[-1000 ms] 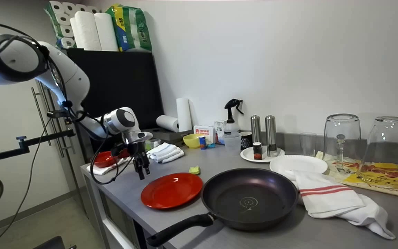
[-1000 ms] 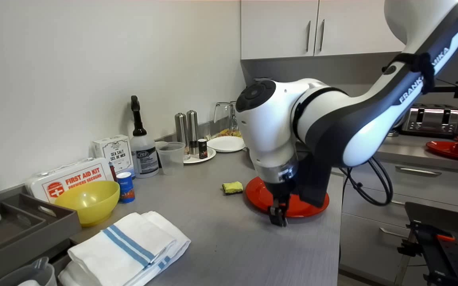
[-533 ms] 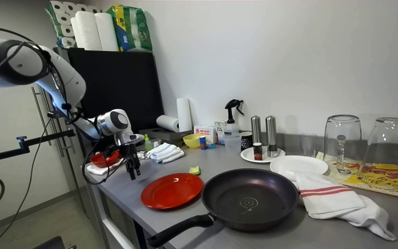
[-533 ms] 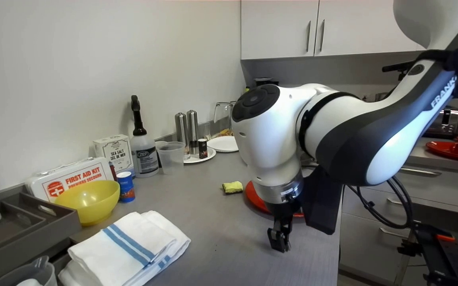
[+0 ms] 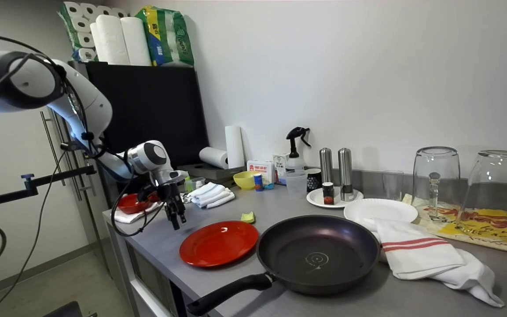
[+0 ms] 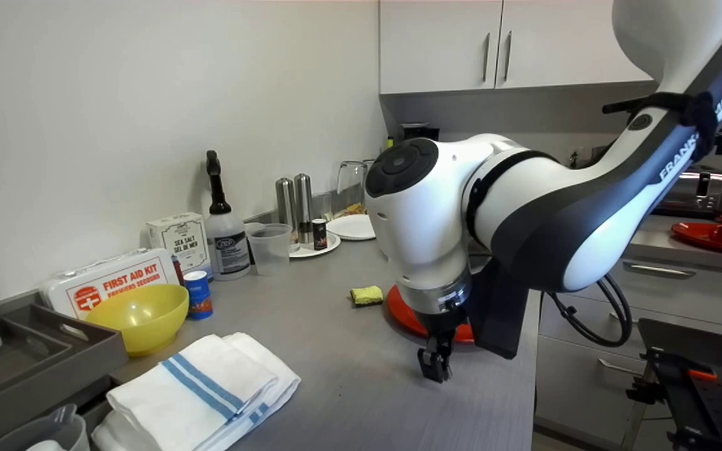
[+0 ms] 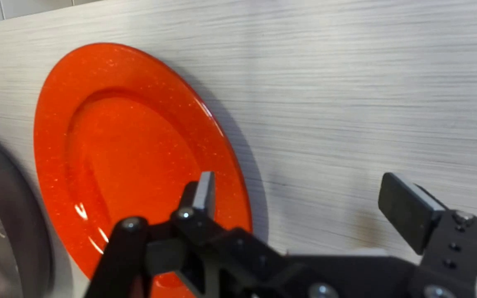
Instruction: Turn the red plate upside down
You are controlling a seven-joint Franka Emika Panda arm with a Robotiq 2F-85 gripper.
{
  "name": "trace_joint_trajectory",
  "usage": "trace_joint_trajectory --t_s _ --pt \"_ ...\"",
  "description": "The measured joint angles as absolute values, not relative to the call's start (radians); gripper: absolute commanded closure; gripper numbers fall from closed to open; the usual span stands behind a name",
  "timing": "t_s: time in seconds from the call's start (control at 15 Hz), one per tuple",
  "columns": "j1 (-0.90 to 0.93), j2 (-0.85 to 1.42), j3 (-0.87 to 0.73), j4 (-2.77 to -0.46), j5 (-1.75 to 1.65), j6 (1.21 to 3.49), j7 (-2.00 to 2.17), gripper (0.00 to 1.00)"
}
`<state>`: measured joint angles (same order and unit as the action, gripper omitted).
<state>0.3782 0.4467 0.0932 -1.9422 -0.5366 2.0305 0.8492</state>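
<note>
The glossy red plate [image 5: 218, 244] lies flat on the counter, its hollow side up, left of the frying pan in an exterior view. The arm covers much of the red plate [image 6: 403, 313] in an exterior view. My gripper [image 5: 179, 222] points down beside it, off the rim away from the pan; the gripper [image 6: 434, 371] is a little above the counter. In the wrist view the gripper [image 7: 298, 182] is wide open with nothing between its fingers. One finger [image 7: 205, 194] appears in front of the plate's [image 7: 126, 153] rim, the other over bare counter.
A black frying pan [image 5: 317, 259] stands close to the plate, handle towards the counter's front edge. Behind the plate sits a small yellow sponge [image 6: 367, 295]. Folded white towels [image 6: 204, 388], a yellow bowl [image 6: 141, 319] and a spray bottle [image 6: 229, 244] are farther along the counter.
Over the last second my gripper has swung away from the plate, then come partway back towards it. The jaws have stayed open. The plate has not moved.
</note>
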Motion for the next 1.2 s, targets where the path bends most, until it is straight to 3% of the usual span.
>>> trace_joint_trajectory --t_s 1.2 --pt "0.419 0.521 0.086 -1.947 -0.882 2.013 0.981 0.00"
